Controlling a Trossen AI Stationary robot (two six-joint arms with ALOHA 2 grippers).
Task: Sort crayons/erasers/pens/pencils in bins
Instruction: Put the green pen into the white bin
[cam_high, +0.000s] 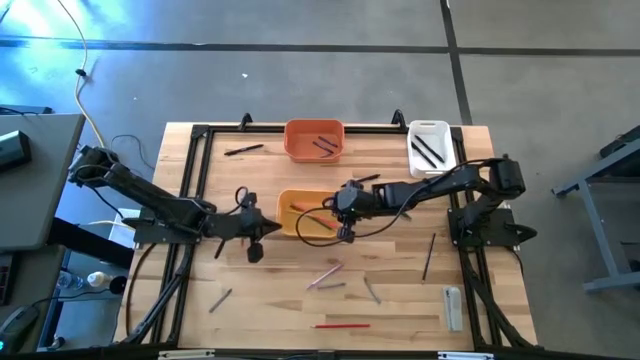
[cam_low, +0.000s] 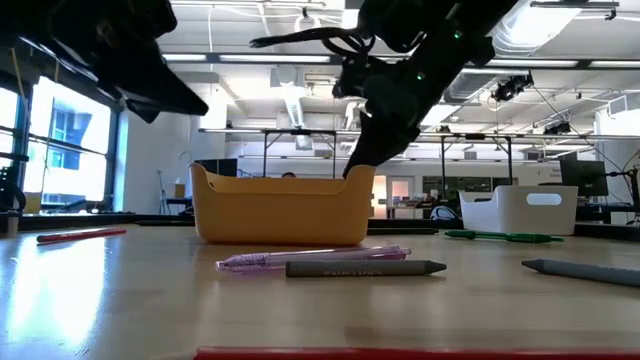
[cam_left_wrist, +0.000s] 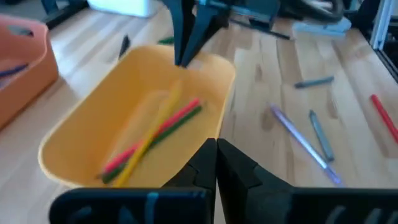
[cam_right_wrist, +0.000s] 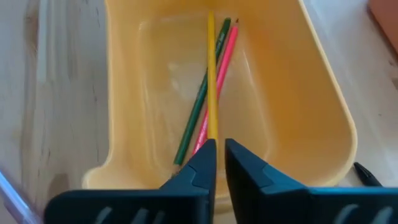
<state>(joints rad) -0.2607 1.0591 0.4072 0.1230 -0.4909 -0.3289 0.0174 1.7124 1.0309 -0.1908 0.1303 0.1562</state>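
The yellow-orange bin (cam_high: 305, 212) stands mid-table and holds a yellow pencil (cam_right_wrist: 211, 74), a green one (cam_right_wrist: 202, 93) and a red-pink one (cam_right_wrist: 225, 59), all lying on its floor. My right gripper (cam_right_wrist: 219, 152) hovers over the bin's right end (cam_high: 345, 232), pointing down into it; a narrow gap shows between its fingertips and nothing is between them. My left gripper (cam_left_wrist: 216, 149) is shut and empty, just off the bin's left end (cam_high: 255, 245). At the far edge stand the orange bin (cam_high: 315, 140) and the white bin (cam_high: 430, 145), each with dark sticks inside.
Loose sticks lie on the near half of the table: a purple pen (cam_high: 325, 275), grey crayons (cam_high: 372, 290) (cam_high: 220, 300), a red pencil (cam_high: 342, 325) and a dark pencil (cam_high: 428, 255). A black pen (cam_high: 243, 149) lies far left, a pale eraser (cam_high: 453, 305) near right.
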